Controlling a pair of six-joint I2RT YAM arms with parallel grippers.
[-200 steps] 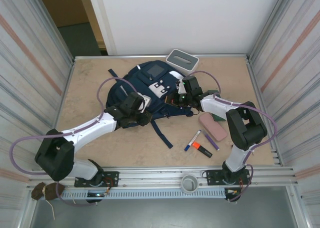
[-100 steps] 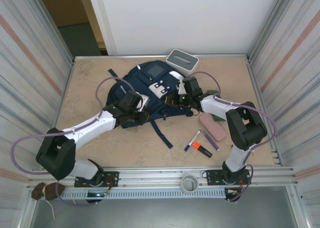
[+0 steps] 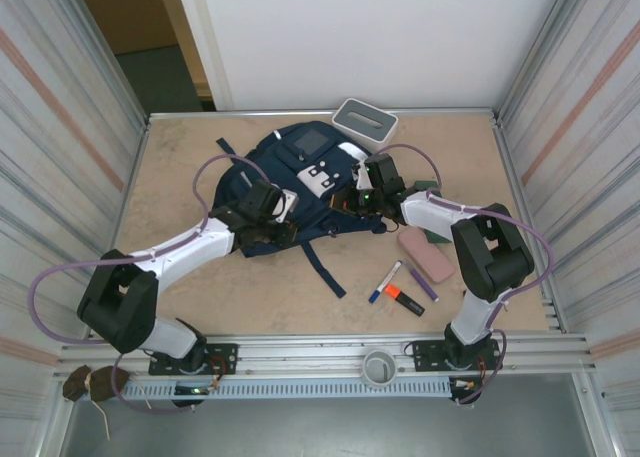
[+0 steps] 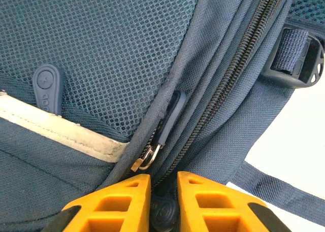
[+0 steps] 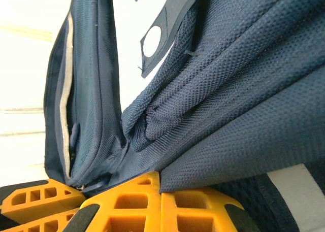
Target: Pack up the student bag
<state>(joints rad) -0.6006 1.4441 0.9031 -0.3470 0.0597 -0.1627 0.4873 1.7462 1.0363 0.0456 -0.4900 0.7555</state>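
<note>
Left wrist: one student bag (image 4: 127, 54), navy mesh and woven nylon, coiled zipper (image 4: 228, 74), lying mid-desk (image 3: 200, 147). Left tool (image 4: 163, 178) fingers sitting narrowly apart at the seam; grip, cannot tell. Right tool (image 5: 160, 189) clamping a fabric fold. Three pens (image 3: 400, 297) lying nearby.

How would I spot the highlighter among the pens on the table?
Start at the big navy backpack in the middle, then look toward the near right, just past the pink pouch. Three pens lie there in a cluster; the highlighter is the nearest one. It is stubby and orange with a black end, unlike the blue-and-white marker and the slim purple pen.
</note>
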